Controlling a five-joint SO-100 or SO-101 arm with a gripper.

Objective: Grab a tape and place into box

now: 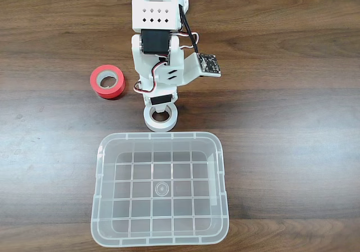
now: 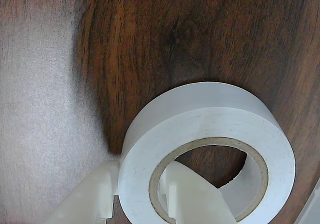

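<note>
fingers [image 2: 135,196] straddle the wall of the tape [image 2: 210,149] in the wrist view: one white finger sits outside the roll, the other pokes up inside the hollow core, w/ the roll's wall pinched between them. gap is narrow, about the wall's thickness, so they look clamped on the tape. grip across one wall makes sense bc the roll is likely too wide to span whole.

tape [image 1: 161,117] lies flat on the tabletop [image 1: 281,122] in the fixed view, or barely off it; can't tell if it's lifted yet. it sits just beside the far rim of the box [image 1: 101,184], lined up w/ the box's middle, so only a short carry is needed. box is empty, grid bottom showing. red roll [image 1: 108,81] sits apart, to the left in the fixed view, not involved.

hidden: arm body covers the fingers from above in the fixed view; finger bases are cut off at the wrist view's bottom edge, and the box shows there only as a pale sliver at the lower right corner, if that's what it is.
</note>
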